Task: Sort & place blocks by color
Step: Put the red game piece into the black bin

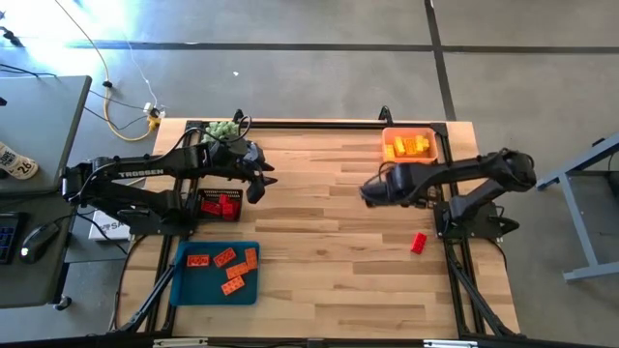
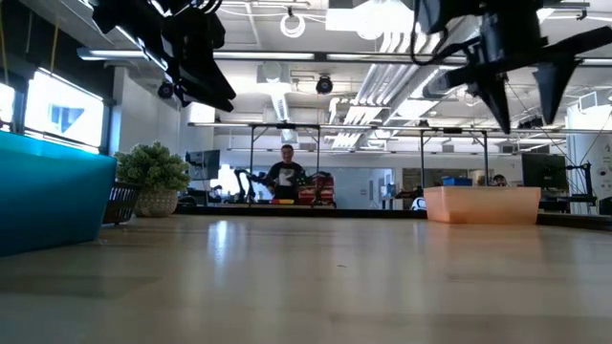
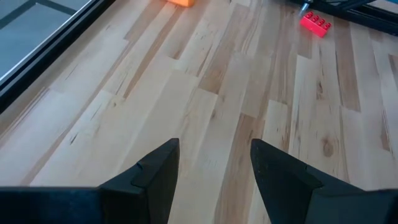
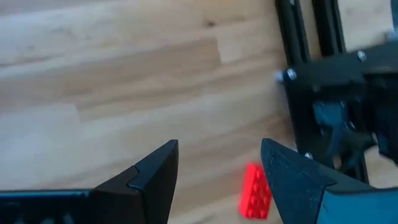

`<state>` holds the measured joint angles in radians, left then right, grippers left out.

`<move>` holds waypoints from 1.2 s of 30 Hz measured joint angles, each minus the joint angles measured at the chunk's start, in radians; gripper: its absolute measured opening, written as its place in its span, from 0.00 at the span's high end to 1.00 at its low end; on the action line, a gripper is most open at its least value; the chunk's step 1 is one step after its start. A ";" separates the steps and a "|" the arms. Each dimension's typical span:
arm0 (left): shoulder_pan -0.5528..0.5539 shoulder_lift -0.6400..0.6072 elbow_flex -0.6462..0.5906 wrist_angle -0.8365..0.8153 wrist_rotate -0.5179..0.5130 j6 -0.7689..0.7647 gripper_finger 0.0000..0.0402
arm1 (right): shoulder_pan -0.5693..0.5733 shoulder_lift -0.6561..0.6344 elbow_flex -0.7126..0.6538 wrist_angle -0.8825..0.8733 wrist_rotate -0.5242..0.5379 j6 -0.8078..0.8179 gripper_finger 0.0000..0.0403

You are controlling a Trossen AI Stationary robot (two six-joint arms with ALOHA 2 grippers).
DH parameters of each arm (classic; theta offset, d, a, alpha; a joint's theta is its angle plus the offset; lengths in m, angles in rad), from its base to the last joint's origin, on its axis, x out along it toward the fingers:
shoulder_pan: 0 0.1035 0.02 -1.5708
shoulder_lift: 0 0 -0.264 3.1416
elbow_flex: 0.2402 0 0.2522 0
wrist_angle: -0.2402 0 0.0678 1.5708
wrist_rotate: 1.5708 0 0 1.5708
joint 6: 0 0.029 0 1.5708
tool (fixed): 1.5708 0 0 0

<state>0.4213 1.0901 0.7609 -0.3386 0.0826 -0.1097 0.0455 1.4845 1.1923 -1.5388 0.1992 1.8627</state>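
Item 1: we are counting 5 orange-red blocks point(image 1: 224, 268) lying flat in the blue tray point(image 1: 182, 287) at the table's near left corner.

Item 2: we are seeing red blocks point(image 1: 222, 207) piled in a dark basket point(image 1: 203, 196) just beyond the tray; their count is hidden by the left arm.

Item 3: yellow blocks point(image 1: 413, 145) are sitting heaped in the orange bin point(image 1: 392, 134) at the far right; we cannot tell their number.

Item 4: 1 red block point(image 1: 418, 243) is lying alone on the wood near the right arm's base, its studs showing in the left wrist view point(image 3: 315, 23).

Item 5: the left gripper point(image 1: 263, 181) is hovering beside the basket, fingers apart, nothing between them.

Item 6: the right gripper point(image 1: 367, 192) is hanging over mid-table, fingers spread and bare, the lone block just below them in its wrist view.

Item 7: we are reading "TROSSEN" on the left arm.

Item 8: 1 green plant ball point(image 1: 221, 130) is standing at the far edge.
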 joint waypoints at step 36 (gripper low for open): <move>0.000 0.000 0.000 0.034 0.000 -0.081 0.53 | 0.469 0.000 -0.384 0.386 -0.240 0.444 0.46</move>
<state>0.4210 1.0901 0.7608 -0.3045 0.0826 -0.1907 0.5144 1.4849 0.8083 -1.1524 -0.0409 2.3071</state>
